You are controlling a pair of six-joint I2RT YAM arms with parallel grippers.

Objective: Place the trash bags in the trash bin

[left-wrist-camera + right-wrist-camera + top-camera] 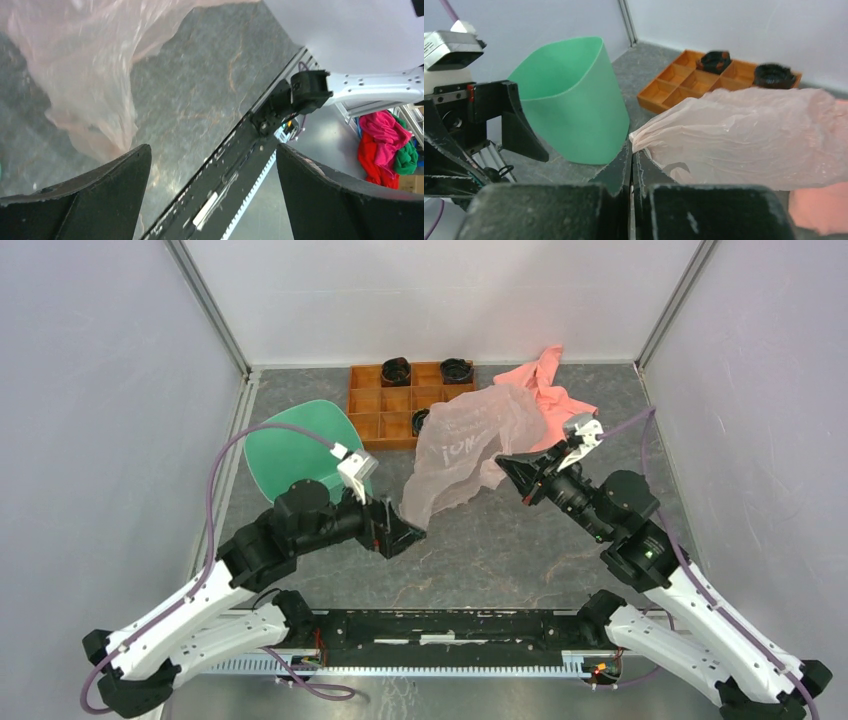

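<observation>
Right gripper [631, 149] pinches the thin translucent pale pink plastic bag [465, 445], which lies right of the mint-green plastic bin [290, 450], long axis slanting near-left to far-right; left gripper [212, 150] gapes, empty.

Faint white lettering shows on the trash bag [465, 445], in the middle of the top view. Only a few strokes resembling "ION" come through the wrinkled film, and they are not surely legible. At the upper left of the right wrist view, a white camera housing [449, 42] carries a small printed label, too blurred to read.
</observation>
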